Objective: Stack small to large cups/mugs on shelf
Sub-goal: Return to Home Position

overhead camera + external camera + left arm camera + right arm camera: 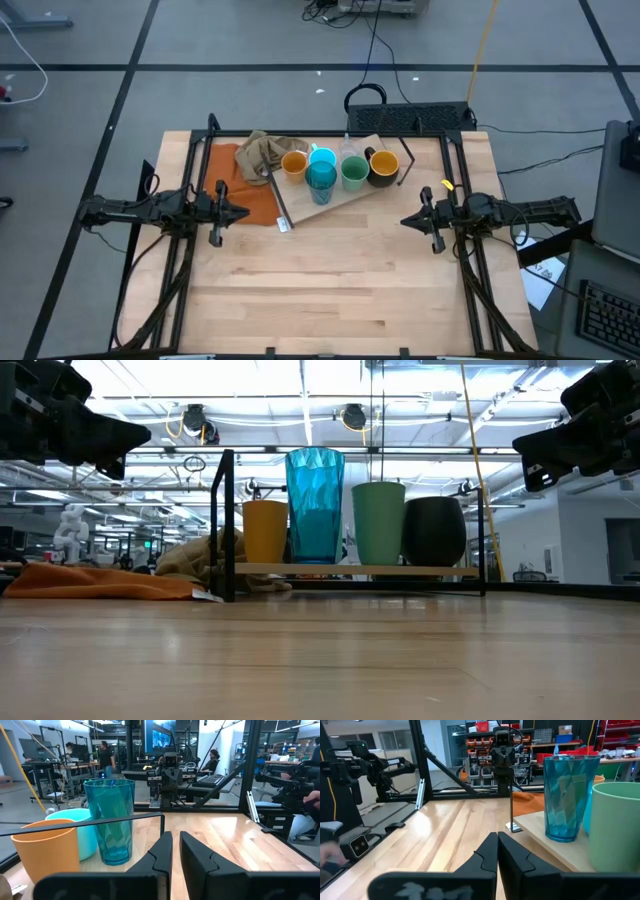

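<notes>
Both arms are parked at the desk sides, tips aimed inward. Left pincer (240, 212) is narrow, just a slit between the fingers, holding nothing. Right pincer (405, 221) has its fingers practically together and is empty too.

The shelf (300, 205) sits at the far middle of the desk, between and beyond both pincers and well apart from each. All six are on it: orange cup (294, 163), blue mug (322, 156), tumbler (321, 181), glass (350, 150), green cup (354, 173), black mug (383, 166). The row runs crosswise, slightly skewed. The orange end is nearer the left arm, the black end nearer the right. Stacking looks done, and the arms are well clear of the cups.
</notes>
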